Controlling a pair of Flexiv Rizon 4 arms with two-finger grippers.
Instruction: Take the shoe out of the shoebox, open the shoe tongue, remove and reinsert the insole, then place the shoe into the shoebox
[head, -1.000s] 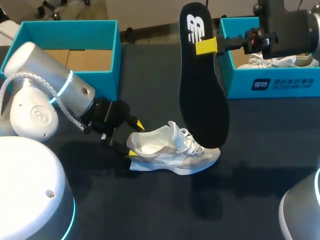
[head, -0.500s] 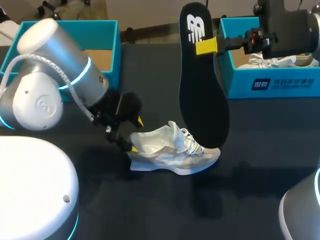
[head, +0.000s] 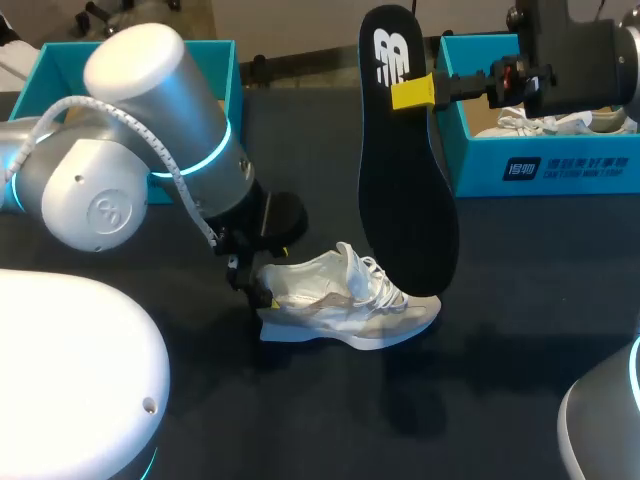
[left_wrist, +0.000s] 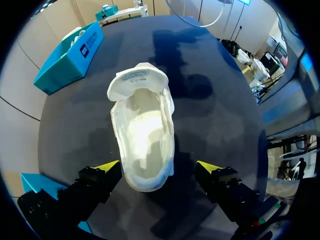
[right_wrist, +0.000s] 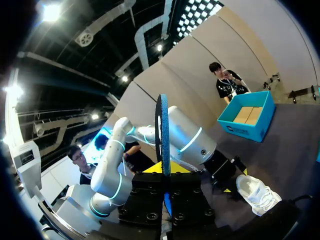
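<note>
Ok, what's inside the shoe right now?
Nothing: the shoe shows a bare pale inside; the insole hangs in the right gripper. The toe end is hidden under the tongue.

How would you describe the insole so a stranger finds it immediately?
Start at the dark table; near its middle lies a white shoe. Beside it the right gripper holds the insole upright: long, flat, black, with a white logo, unlike anything nearby.

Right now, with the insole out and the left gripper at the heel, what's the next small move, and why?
Probably shut the left gripper on the heel of the shoe. Its open fingers stand either side of the heel without touching it, so nothing holds the shoe, while the right gripper holds the insole upright over it. Steadying the shoe first should ease reinsertion.
</note>
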